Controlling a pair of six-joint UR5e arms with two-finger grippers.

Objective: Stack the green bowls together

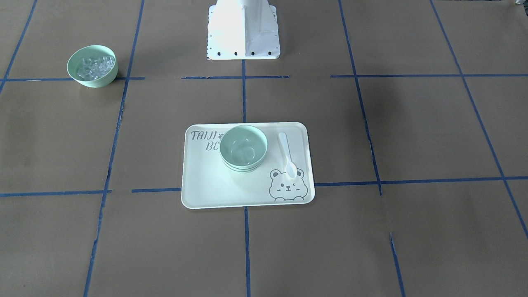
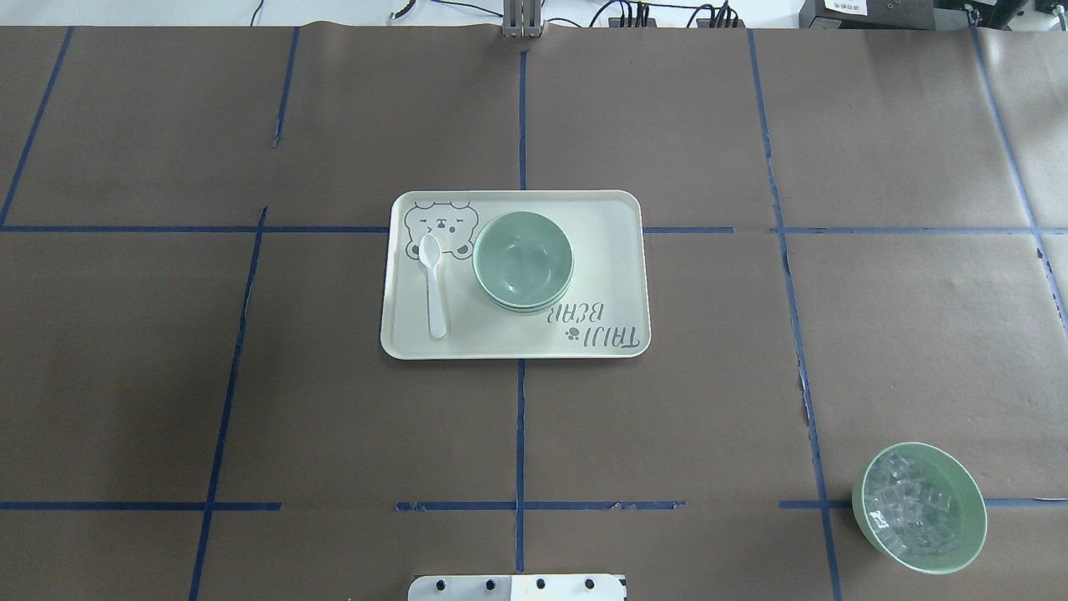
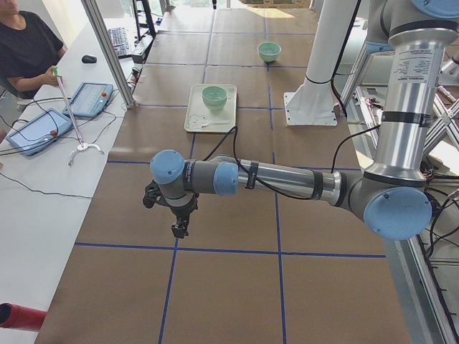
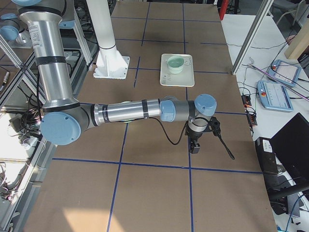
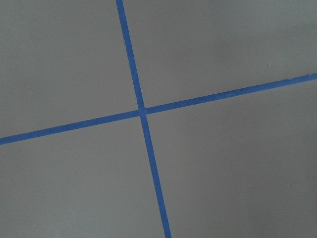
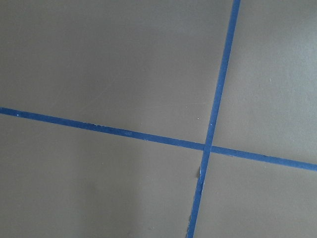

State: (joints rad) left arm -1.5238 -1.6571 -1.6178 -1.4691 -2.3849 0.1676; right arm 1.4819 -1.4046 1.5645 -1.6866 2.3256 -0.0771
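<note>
Green bowls look nested on the cream tray; a stray reach could topple them. Left gripper and right gripper: can't tell if open.

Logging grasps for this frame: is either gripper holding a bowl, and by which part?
Neither. The green bowls sit nested on the tray; the left gripper and the right gripper hang over the table, far from them.

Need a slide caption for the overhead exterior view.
Stacked green bowls sit on a cream tray beside a white spoon; a separate bowl of clear cubes stands off the tray.
</note>
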